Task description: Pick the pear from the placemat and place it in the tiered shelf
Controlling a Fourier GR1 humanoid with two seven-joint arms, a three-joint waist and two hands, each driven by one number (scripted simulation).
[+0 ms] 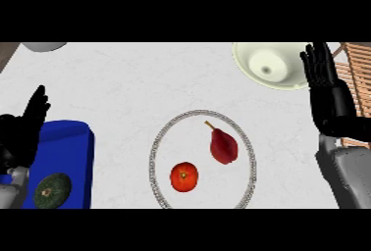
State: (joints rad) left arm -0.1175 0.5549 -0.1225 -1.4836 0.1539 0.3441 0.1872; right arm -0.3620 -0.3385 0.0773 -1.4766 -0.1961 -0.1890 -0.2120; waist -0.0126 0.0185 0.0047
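A dark red pear point(224, 145) with a thin stem lies on a round, pale placemat with a beaded rim point(155, 147) at the centre of the counter. A red tomato point(184, 177) sits on the same mat, to the pear's lower left. My right hand point(328, 93) stands open at the right edge, fingers straight and pointing up, well to the right of the pear and touching nothing. At the left edge my left hand point(25, 125) is open too, fingers up. Wooden slats of the tiered shelf point(357, 68) show behind the right hand at the far right.
A cream bowl point(272, 66) stands at the top right, just left of my right hand. A blue tray point(69, 157) at the lower left holds a dark green round fruit point(52, 190). A grey dish point(43, 46) peeks in at the top left.
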